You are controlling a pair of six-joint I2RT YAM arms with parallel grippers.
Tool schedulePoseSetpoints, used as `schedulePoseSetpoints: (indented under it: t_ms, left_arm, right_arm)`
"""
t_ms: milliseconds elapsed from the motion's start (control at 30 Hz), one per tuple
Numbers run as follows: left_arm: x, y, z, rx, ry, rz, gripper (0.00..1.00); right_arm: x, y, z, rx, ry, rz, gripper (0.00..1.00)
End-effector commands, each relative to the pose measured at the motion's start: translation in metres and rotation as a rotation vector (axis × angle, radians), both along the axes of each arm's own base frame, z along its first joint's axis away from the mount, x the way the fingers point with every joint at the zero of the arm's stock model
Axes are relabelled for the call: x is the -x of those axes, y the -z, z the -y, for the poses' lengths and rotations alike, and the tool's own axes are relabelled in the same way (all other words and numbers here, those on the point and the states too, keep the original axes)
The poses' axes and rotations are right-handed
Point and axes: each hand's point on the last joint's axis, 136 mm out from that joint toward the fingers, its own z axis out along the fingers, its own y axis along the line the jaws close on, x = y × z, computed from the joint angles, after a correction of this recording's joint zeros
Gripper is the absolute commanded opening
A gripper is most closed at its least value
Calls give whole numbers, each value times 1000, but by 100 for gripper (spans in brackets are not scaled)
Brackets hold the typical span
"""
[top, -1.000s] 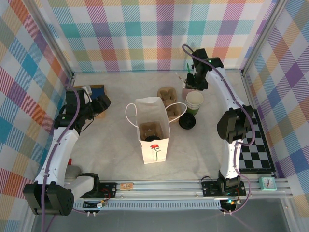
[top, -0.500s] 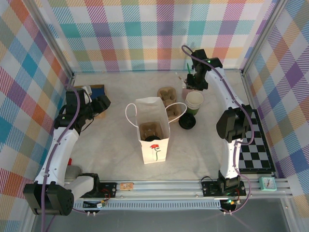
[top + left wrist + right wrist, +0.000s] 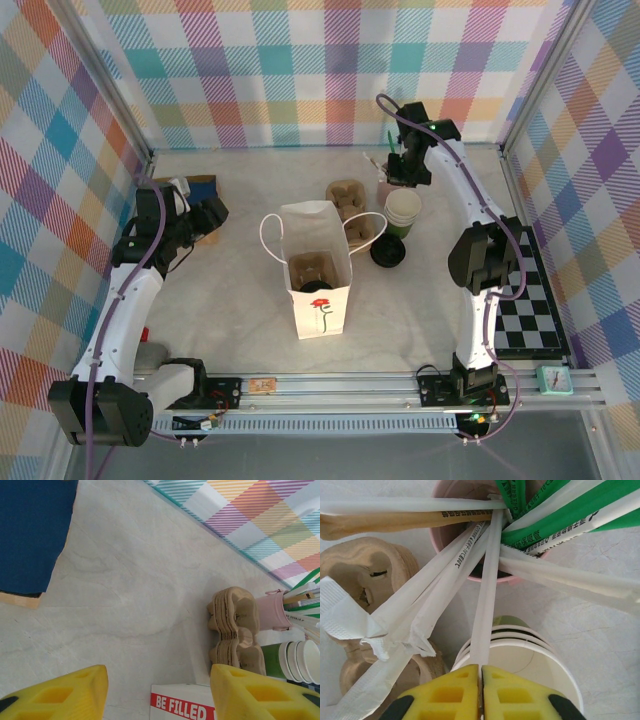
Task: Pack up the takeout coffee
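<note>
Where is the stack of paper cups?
In the top view, the cup stack stands right of centre, between the pink straw holder and the black lids.

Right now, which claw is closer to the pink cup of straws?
Right. The right gripper is right by the pink cup, pinching a wrapped straw; the left gripper is far across the table.

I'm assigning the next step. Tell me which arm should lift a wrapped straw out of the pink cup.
Right. The right fingers are shut on a white wrapped straw in the pink cup; the left fingers hang open over bare table beyond the white bag.
</note>
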Motion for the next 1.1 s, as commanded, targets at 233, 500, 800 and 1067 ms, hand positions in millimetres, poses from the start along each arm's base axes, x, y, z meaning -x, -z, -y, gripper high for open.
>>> schedulePoseSetpoints:
  t_ms: [233, 500, 800, 1067]
  left_arm:
    - [1, -12, -6, -12, -15, 39, 56]
    - [0, -15, -7, -14, -18, 47, 55]
    - [3, -19, -7, -15, -21, 55, 54]
    - [4, -20, -8, -13, -25, 59, 52]
  right_arm:
    - [11, -39, 5, 6, -6, 61, 7]
    - [22, -66, 8, 5, -14, 109, 0]
    - [33, -95, 11, -4, -17, 169, 0]
    - [42, -115, 16, 1, -19, 212, 0]
